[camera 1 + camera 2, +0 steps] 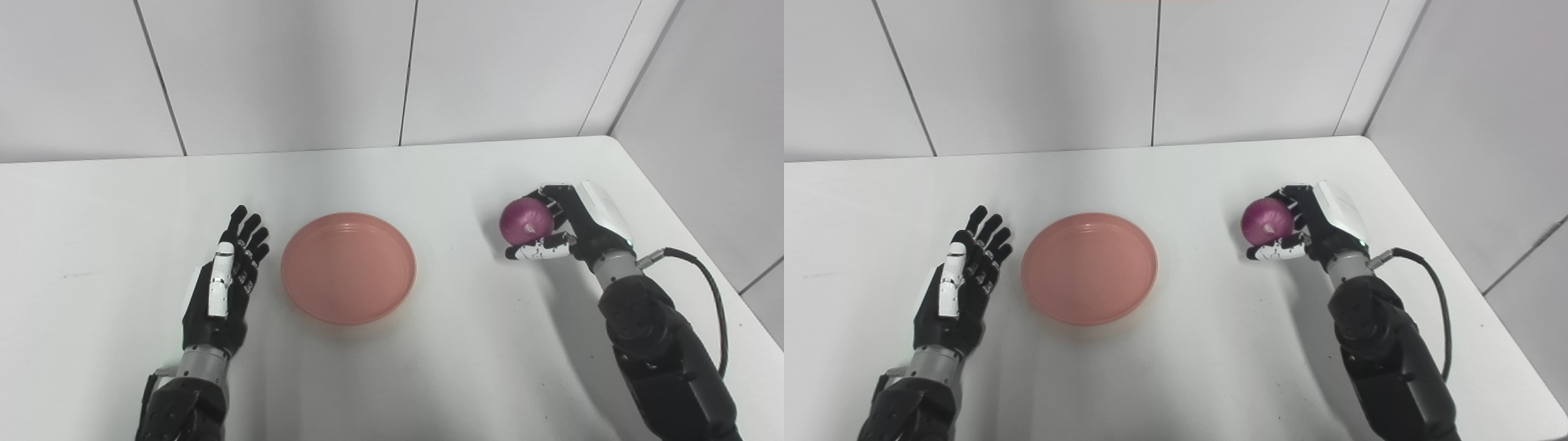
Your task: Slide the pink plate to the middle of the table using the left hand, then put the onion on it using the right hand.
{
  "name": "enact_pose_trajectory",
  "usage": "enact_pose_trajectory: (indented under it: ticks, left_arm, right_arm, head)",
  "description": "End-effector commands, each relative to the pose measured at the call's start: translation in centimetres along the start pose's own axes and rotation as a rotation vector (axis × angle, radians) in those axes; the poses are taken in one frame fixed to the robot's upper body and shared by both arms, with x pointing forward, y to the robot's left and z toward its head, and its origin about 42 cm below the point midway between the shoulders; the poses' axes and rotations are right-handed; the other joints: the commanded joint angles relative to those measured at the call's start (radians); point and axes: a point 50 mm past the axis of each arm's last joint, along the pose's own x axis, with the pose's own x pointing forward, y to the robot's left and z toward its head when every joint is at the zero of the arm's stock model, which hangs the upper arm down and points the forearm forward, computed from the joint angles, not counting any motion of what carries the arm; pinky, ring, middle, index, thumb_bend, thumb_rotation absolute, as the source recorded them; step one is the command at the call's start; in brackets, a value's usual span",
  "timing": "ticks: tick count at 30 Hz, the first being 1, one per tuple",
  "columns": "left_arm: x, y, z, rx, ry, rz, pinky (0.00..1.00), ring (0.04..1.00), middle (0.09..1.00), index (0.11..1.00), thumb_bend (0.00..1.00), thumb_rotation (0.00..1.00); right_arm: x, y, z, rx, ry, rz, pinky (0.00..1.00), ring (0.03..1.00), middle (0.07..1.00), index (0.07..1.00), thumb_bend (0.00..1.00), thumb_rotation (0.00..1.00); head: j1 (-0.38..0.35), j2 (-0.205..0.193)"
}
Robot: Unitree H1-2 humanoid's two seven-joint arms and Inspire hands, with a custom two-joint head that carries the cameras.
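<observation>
A smooth white table (392, 380) stands in a corner of pale panelled walls (282, 67). The round, shallow pink plate (348, 267) lies mid-table. The left hand (222, 288) rests beside it, fingers spread, empty. At right, the right hand (566, 226) grasps the glossy purple onion (526, 220).

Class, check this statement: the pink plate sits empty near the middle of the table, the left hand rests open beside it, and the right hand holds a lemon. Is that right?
Not quite. The right hand is shut on a red onion, not a lemon; the left eye view shows its purple skin clearly. The rest holds: the pink plate is empty, and the left hand lies open beside it.
</observation>
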Motion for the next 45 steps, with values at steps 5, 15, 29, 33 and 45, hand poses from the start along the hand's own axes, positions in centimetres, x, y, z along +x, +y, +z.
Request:
enact_pose_trajectory:
  ticks: [5,15,29,33,45]
  left_arm:
    - [-0.7,0.0,-0.8,-0.008,0.04,0.028,0.95,0.956,0.962,0.954,0.48,1.0]
    - [-0.7,-0.3,-1.0,-0.003,0.038,0.025,0.94,0.953,0.963,0.952,0.47,1.0]
    - [-0.8,-1.1,-1.3,-0.011,0.033,0.026,0.93,0.944,0.962,0.946,0.46,1.0]
    - [-0.8,-1.2,-1.4,-0.013,0.028,0.026,0.93,0.943,0.962,0.945,0.46,1.0]
    - [-0.7,-2.0,-1.8,-0.015,0.034,0.037,0.95,0.956,0.961,0.944,0.47,1.0]
  right_arm:
    - [0.5,-1.8,3.2,-0.009,-0.088,-0.059,0.5,0.54,0.587,0.551,0.74,0.08]
    - [1.1,-0.8,6.0,-0.004,-0.181,-0.036,0.47,0.515,0.564,0.545,0.75,0.08]
    - [2.7,2.0,9.9,0.012,-0.299,0.036,0.41,0.468,0.536,0.544,0.75,0.11]
    - [3.1,3.0,11.0,0.023,-0.319,0.054,0.39,0.462,0.53,0.541,0.76,0.12]
    - [4.1,5.9,14.5,0.036,-0.362,0.124,0.42,0.489,0.559,0.549,0.76,0.15]
  head:
    - [0.005,0.002]
    - [0.019,0.0]
    - [0.053,-0.004]
    - [0.065,-0.007]
    - [0.112,-0.01]
